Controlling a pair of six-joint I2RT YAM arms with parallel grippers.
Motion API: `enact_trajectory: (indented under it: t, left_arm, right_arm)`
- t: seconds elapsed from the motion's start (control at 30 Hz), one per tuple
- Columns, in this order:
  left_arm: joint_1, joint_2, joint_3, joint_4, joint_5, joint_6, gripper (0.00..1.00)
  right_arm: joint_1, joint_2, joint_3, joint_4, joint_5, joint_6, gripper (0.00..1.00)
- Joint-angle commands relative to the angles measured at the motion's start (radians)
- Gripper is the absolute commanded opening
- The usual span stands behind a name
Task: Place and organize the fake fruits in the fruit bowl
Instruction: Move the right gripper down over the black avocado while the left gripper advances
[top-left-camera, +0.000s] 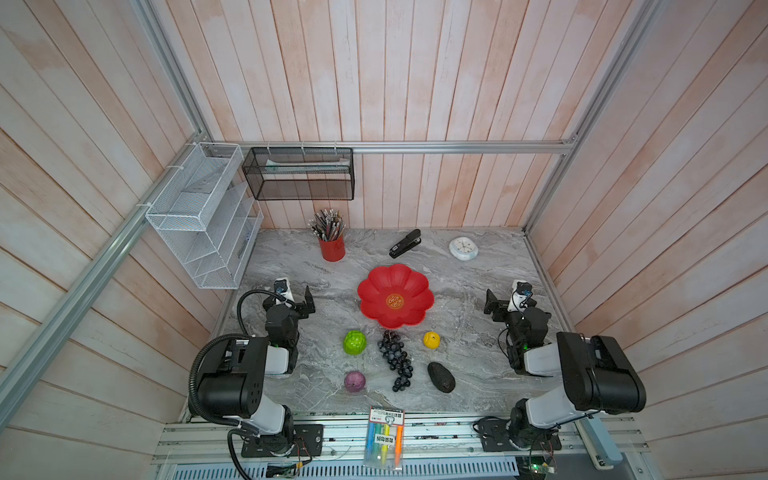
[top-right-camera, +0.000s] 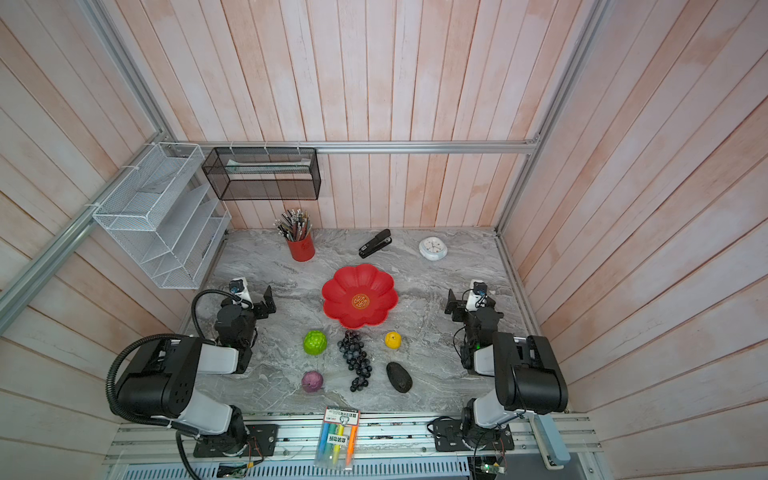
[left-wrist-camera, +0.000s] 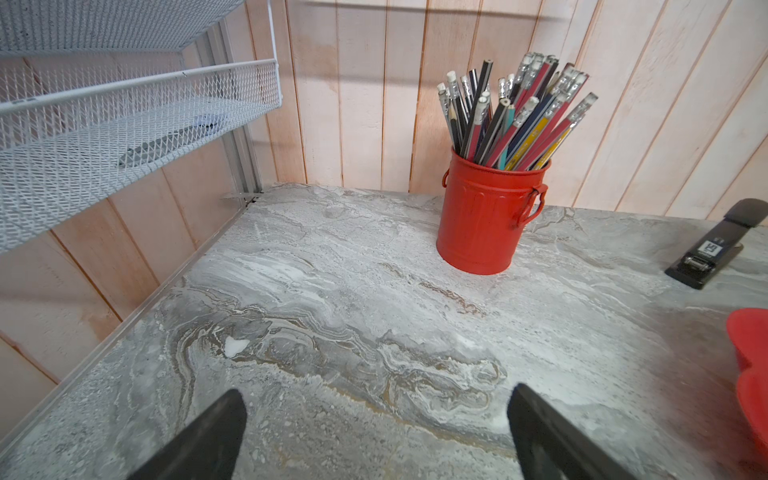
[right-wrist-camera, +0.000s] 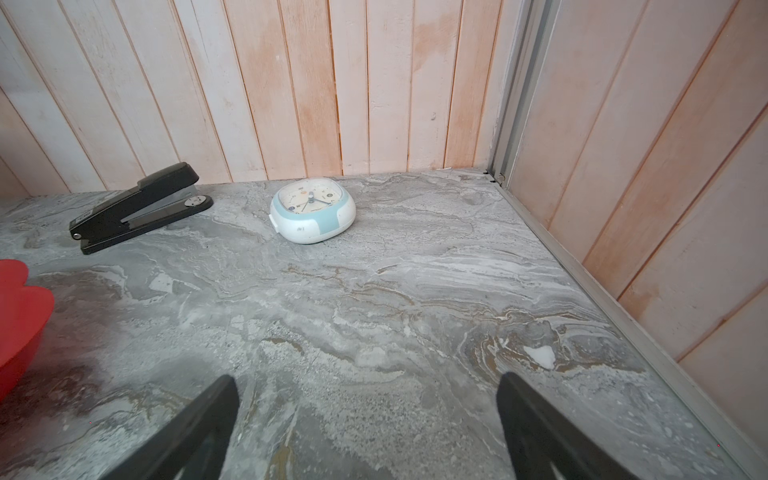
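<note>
Lying outside fruit bowl (top-left-camera: 374, 286): 5 fruits (top-left-camera: 395, 358)

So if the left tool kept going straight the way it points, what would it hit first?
Likely the plank back wall, after only bare marble tabletop ahead of the left tool. The red pencil cup stands beside that line; depth is unclear, so it could graze it.

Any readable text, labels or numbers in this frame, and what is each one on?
"50", apparently: white sticker on the stapler; finer print above it unreadable.
Gold emblem in the fruit bowl: ornamental character, too stylised to read.
Highlighter pack: Chinese characters on its label, too blurred.
Clock: dial numerals too small.
Pencils: printing too small.
</note>
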Motion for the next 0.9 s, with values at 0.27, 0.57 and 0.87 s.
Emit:
enact_trajectory:
  t: [0.27,0.57,0.87]
  left_arm:
    - [0.016,-0.006,-0.011,0.033,0.044,-0.015,1.00]
    - [0.010,-0.054,0.029,-0.083,-0.057,-0.037,1.00]
    - [-0.004,-0.204,0.362,-0.745,-0.153,-0.137,1.00]
  right_arm:
    - [0.003,-0.009,0.015,0.005,0.003,-0.010,0.98]
    - [0.037,-0.053,0.045,-0.066,0.084,-0.021,0.98]
    - [0.030,-0.368,0.275,-0.670,0.153,0.200,0.94]
